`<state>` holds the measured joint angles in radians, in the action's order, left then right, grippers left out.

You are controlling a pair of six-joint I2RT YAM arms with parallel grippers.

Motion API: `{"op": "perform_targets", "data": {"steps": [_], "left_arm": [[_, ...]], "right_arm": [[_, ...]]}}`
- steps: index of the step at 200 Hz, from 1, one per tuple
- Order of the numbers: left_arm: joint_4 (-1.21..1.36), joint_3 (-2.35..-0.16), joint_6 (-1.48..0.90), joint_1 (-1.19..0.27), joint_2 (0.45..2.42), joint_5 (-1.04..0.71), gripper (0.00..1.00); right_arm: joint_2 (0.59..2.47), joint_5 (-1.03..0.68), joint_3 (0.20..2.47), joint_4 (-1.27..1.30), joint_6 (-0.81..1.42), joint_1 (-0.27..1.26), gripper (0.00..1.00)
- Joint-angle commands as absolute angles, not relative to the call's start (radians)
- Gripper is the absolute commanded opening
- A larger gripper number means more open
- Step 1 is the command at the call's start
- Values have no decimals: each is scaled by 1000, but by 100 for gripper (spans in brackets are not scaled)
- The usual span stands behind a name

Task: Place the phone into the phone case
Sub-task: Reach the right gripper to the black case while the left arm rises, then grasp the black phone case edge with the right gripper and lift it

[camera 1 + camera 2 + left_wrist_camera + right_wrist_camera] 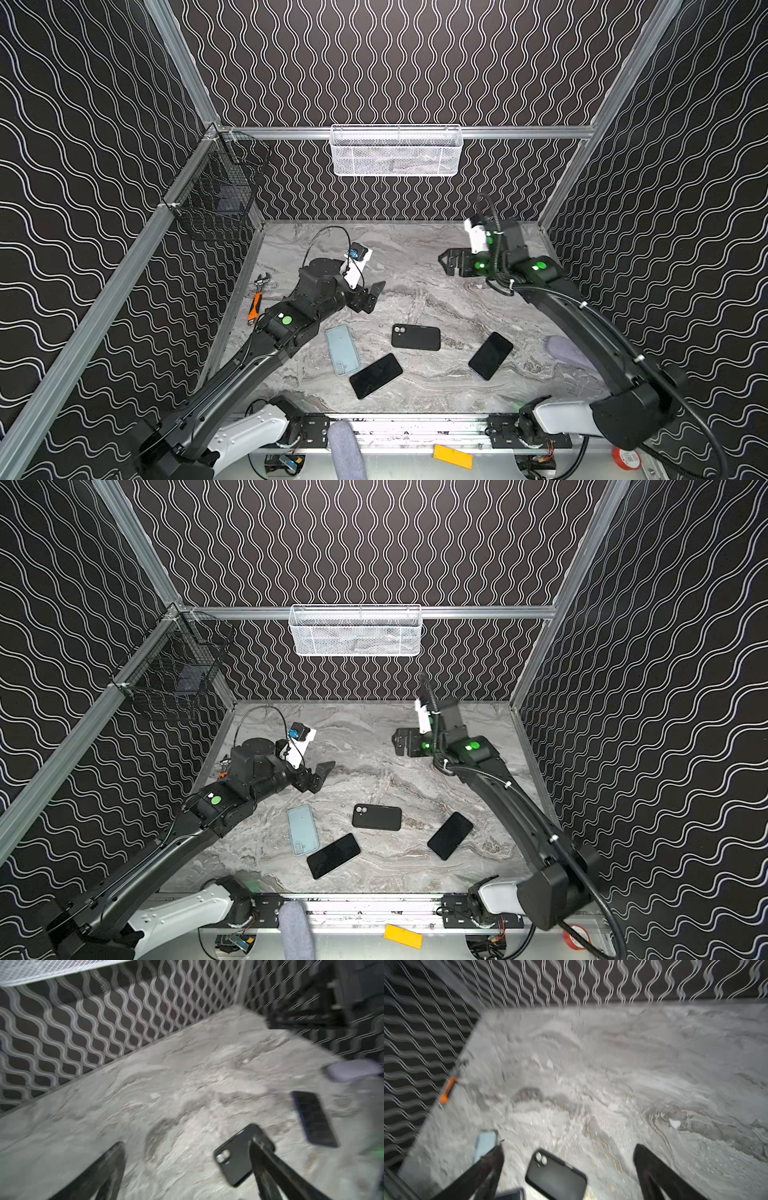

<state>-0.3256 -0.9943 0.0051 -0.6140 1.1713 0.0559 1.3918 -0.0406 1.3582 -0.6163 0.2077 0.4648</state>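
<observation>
Left wrist view: the left gripper [187, 1142] has its jaws spread wide and empty, hovering over the table [166, 1084], my guess is it's staying clear. The right gripper [444, 264] is also spread and empty, moving fast over the back, probably on its way to a pick. Nearer than the left claw lies a black case [415, 336]. Beyond that, a black phone lies flat, screen up I think.
</observation>
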Motion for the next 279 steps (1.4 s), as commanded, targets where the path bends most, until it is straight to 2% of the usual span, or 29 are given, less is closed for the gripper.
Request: {"op": "perform_targets", "data": {"steps": [1,27,46,69,134,169,186,279], "left_arm": [[-337,-998,20,-617,1169,226,96],[-359,-997,-24,-611,1169,392,98],[-350,-987,-38,-610,1155,440,97],[-336,-975,-43,-608,1124,434,99],[-347,-965,-59,-607,1140,446,99],[-345,-961,-68,-604,1148,457,98],[-354,-969,-78,-599,1151,462,99],[-354,-963,-100,-576,1138,501,99]], "right_arm": [[1432,12,1367,-793,122,489,100],[1433,-63,1287,-727,94,507,99],[1455,-113,1234,-675,93,527,98],[1517,-152,1197,-621,81,563,97],[1716,-104,1232,-622,22,699,99],[1775,-84,1245,-605,12,718,98],[1804,-81,1254,-601,8,726,95],[1870,-22,1252,-608,5,764,53]]}}
